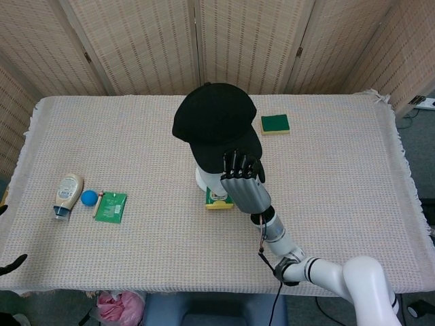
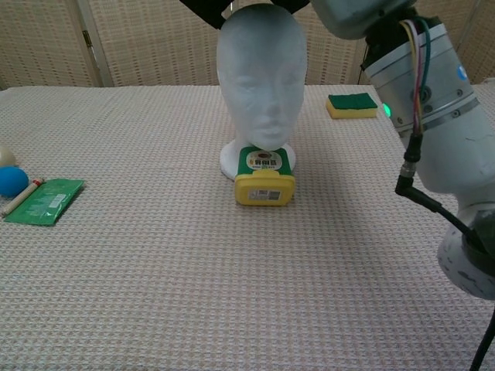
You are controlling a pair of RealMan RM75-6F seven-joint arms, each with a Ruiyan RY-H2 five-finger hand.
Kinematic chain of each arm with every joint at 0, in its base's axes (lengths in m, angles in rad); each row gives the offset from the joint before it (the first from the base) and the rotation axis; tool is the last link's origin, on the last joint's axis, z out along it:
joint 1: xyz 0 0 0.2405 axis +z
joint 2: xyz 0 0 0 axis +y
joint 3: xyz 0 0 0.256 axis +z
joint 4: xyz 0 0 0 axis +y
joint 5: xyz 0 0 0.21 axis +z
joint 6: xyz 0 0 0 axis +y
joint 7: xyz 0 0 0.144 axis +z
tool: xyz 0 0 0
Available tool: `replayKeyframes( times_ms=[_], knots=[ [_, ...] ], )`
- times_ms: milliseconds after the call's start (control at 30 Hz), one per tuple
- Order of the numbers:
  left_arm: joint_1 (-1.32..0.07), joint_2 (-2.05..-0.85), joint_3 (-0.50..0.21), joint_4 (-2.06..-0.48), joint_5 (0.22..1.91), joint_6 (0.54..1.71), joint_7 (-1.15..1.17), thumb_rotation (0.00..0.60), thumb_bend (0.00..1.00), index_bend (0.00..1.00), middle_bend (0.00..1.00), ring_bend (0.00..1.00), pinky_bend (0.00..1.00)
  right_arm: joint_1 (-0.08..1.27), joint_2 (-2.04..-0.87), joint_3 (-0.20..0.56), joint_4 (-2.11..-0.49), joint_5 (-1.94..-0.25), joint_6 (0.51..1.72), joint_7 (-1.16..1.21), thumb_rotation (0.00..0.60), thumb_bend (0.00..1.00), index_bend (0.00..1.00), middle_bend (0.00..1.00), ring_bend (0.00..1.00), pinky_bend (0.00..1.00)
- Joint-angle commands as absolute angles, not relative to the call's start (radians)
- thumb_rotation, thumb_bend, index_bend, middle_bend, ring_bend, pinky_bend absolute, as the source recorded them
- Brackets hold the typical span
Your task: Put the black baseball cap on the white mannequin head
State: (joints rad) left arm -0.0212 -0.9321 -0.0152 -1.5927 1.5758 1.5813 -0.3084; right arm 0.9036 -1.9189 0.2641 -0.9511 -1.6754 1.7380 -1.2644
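Holding the black fabric baseball cap (image 1: 215, 122) by its brim, fingers (image 1: 236, 163) of the right hand (image 1: 243, 182) lying over the brim's edge and gripping it. Hanging right over the crown of the white foam mannequin head (image 2: 261, 77), hiding it almost wholly in the head view; in the chest view only the cap's dark lower edge showing at the top of the frame, at the crown, and whether touching or just above, impossible to tell. Standing upright near the middle of the table on the beige waffle-weave cloth (image 1: 136, 129), face toward the robot. Lying just in front of the round base, a yellow and green container (image 2: 264, 179). Sitting behind and to the right, a green and yellow sponge (image 1: 275, 123). Lying at the left side, close together: a cream squeeze bottle (image 1: 67, 193), a small blue ball (image 1: 88, 197), a thin stick (image 1: 97, 204) and a green sachet (image 1: 111, 208). Showing at the far left edge of the head view, only dark fingertips of the left hand (image 1: 12, 261); spread or closed, impossible to tell.
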Motion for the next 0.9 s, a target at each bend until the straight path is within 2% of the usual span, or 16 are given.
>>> replayKeyframes(
  times_ms=[33,367,633,733,767,833,900],
  knots=[
    [-0.023,-0.933,-0.014,-1.594,1.577,1.58,-0.302,0.6,0.18,0.0,0.0,0.0,0.17,0.883,-1.919,0.246,-0.954,-1.686,1.74,-1.255,0.6,0.57,0.92,0.82,0.76,0.98],
    [-0.02,-0.932,-0.013,-1.597,1.583,1.587,-0.297,0.6,0.18,0.0,0.0,0.0,0.17,0.797,-1.95,0.163,-0.943,-1.738,1.76,-1.212,0.6,0.57,0.92,0.82,0.76,0.98],
    [-0.022,-0.934,-0.013,-1.598,1.581,1.583,-0.289,0.6,0.18,0.0,0.0,0.0,0.17,0.748,-1.961,0.145,-0.935,-1.765,1.777,-1.192,0.6,0.57,0.92,0.81,0.76,0.98],
    [-0.024,-0.935,-0.014,-1.599,1.579,1.58,-0.283,0.6,0.18,0.0,0.0,0.0,0.17,0.731,-1.962,0.14,-0.936,-1.77,1.776,-1.182,0.6,0.54,0.91,0.77,0.74,0.97],
    [-0.024,-0.936,-0.014,-1.6,1.578,1.579,-0.282,0.6,0.18,0.0,0.0,0.0,0.17,0.722,-1.962,0.138,-0.944,-1.767,1.77,-1.177,0.6,0.51,0.88,0.73,0.71,0.95],
    [-0.025,-0.936,-0.015,-1.6,1.576,1.579,-0.28,0.6,0.18,0.0,0.0,0.0,0.17,0.705,-1.959,0.137,-0.973,-1.752,1.748,-1.181,0.6,0.42,0.75,0.63,0.63,0.87],
    [-0.025,-0.937,-0.016,-1.599,1.576,1.579,-0.279,0.6,0.18,0.0,0.0,0.0,0.17,0.686,-1.953,0.136,-1.016,-1.732,1.723,-1.201,0.6,0.35,0.51,0.49,0.51,0.76]
  ],
)
